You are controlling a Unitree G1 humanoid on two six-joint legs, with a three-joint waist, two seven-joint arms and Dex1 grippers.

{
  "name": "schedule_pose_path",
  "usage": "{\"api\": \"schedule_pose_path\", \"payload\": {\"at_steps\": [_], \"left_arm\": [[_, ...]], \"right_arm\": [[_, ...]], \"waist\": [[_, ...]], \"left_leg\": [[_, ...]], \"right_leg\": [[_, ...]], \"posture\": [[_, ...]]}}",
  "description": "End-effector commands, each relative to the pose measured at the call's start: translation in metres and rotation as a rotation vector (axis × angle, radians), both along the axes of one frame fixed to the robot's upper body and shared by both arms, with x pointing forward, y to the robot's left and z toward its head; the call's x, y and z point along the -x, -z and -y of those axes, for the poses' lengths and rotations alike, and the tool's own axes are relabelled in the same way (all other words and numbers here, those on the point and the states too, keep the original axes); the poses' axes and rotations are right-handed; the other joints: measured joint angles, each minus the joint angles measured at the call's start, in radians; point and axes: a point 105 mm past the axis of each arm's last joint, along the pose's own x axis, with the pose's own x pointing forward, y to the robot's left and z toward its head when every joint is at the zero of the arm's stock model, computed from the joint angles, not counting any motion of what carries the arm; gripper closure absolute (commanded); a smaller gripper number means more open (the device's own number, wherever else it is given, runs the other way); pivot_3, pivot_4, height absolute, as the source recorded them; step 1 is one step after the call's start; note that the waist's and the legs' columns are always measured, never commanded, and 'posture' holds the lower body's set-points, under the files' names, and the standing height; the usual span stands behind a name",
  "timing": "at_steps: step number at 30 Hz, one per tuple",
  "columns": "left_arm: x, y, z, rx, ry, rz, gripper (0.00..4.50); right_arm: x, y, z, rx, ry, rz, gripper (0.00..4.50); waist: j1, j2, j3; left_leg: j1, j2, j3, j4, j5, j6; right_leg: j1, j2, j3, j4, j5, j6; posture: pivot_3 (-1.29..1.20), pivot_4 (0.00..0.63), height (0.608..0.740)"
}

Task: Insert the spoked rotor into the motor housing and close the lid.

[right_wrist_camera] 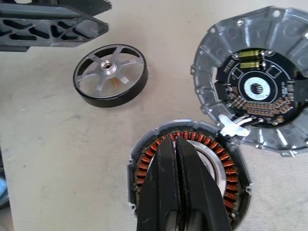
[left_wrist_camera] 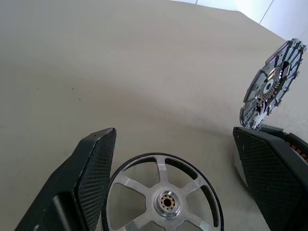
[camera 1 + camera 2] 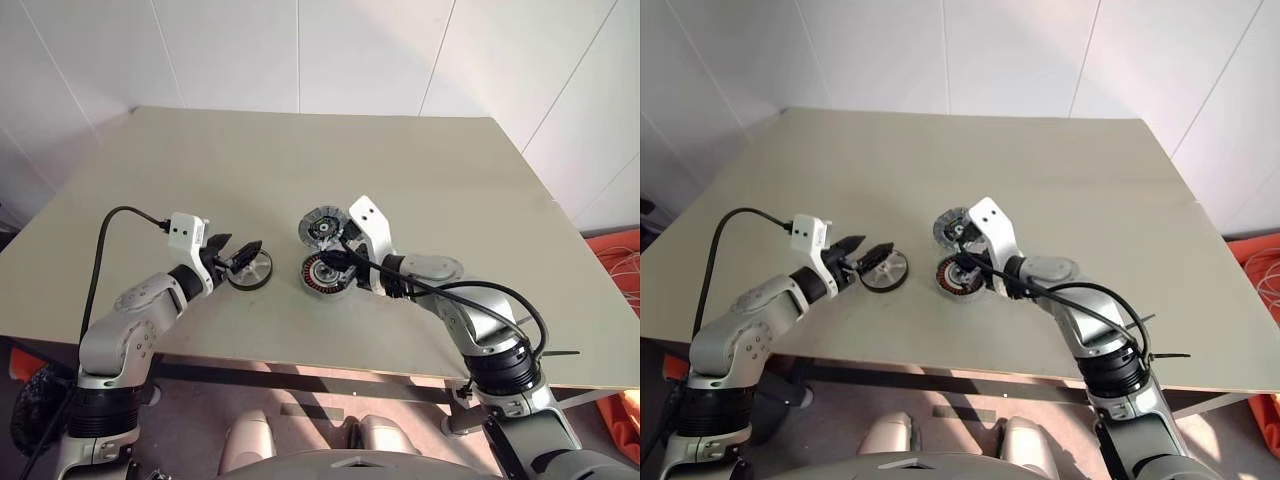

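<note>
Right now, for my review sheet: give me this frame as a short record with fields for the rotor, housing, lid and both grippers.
spoked rotor: flat on the table, not yet in the housing
motor housing: on the table, empty, copper windings exposed
lid: swung open, ribbed inner face showing, joined at the housing's edge
left gripper: open, both fingers above the table beside the rotor, not closed on it
right gripper: shut, empty, over the housing

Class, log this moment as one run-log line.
left gripper: open above and beside black-rimmed spoked rotor | right gripper: shut above grey motor housing | ribbed lid: open
</note>
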Motion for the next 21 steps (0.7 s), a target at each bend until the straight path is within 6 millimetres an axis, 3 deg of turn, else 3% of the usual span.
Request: {"api": "schedule_pose_path", "payload": {"at_steps": [1,21], "left_arm": [[0.0,-0.014,-0.002,-0.008,-0.001,0.05,0.38],[0.002,-0.012,-0.005,-0.017,-0.016,0.044,0.38]], "right_arm": [[0.004,-0.013,-0.005,-0.027,-0.018,0.021,4.47],[0.006,0.007,-0.009,-0.067,0.016,-0.117,4.47]], "waist": [[0.0,0.0,0.0],[0.001,0.0,0.0]], "left_leg": [[0.0,0.0,0.0,0.0,0.0,0.0],[0.0,0.0,0.0,0.0,0.0,-0.001]], "right_leg": [[0.0,0.0,0.0,0.0,0.0,0.0],[0.0,0.0,0.0,0.0,0.0,0.0]], "posture": [[0.0,0.0,0.74],[0.0,0.0,0.74]]}}
